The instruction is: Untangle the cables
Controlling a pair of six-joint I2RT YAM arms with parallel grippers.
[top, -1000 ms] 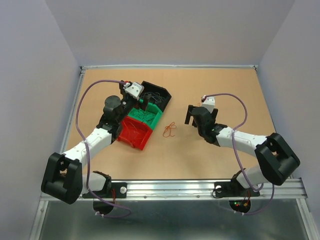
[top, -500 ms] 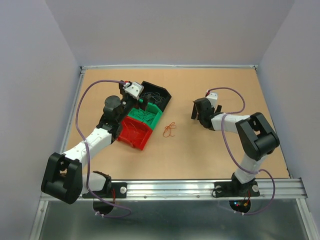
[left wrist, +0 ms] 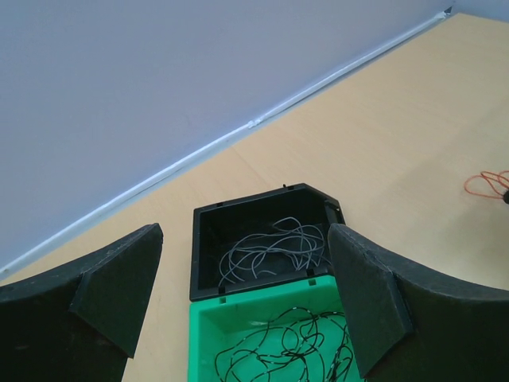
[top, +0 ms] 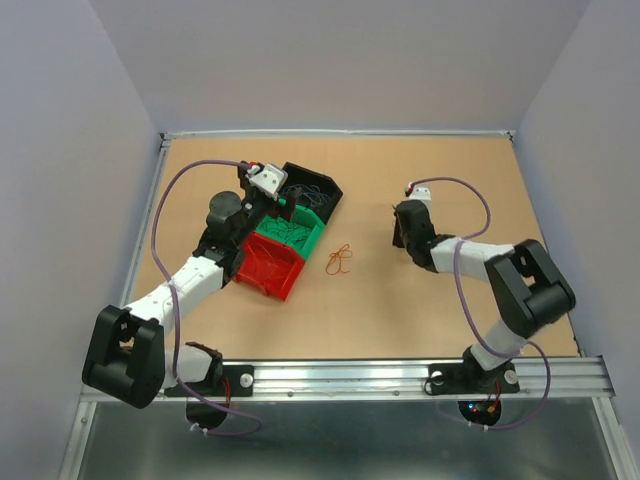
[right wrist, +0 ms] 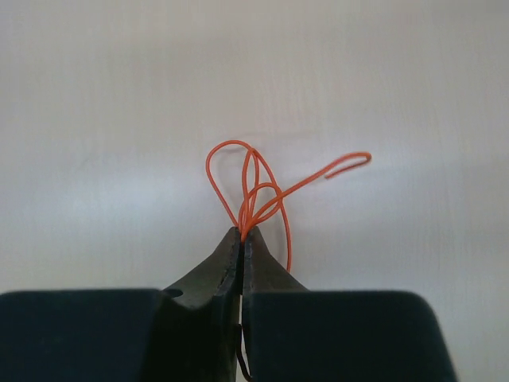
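From where I stand, the right gripper (right wrist: 242, 237) has its jaws pressed tight on a hair-thin orange wire (right wrist: 253, 187), pinched where the loops cross, I'd guess so the knot can be drawn apart. In the overhead view a similar red-orange curl (top: 340, 260) lies mid-frame on the tan tabletop (top: 450, 170), apart from that arm, and I can't tell if it's the same strand. The left gripper (left wrist: 245, 255), spread wide and holding nothing, hovers at upper left over the black plastic bin (left wrist: 254, 197) of grey wires (left wrist: 270, 251) and the green bin (left wrist: 195, 342) of black wires (left wrist: 286, 350), probably the sorted strands.
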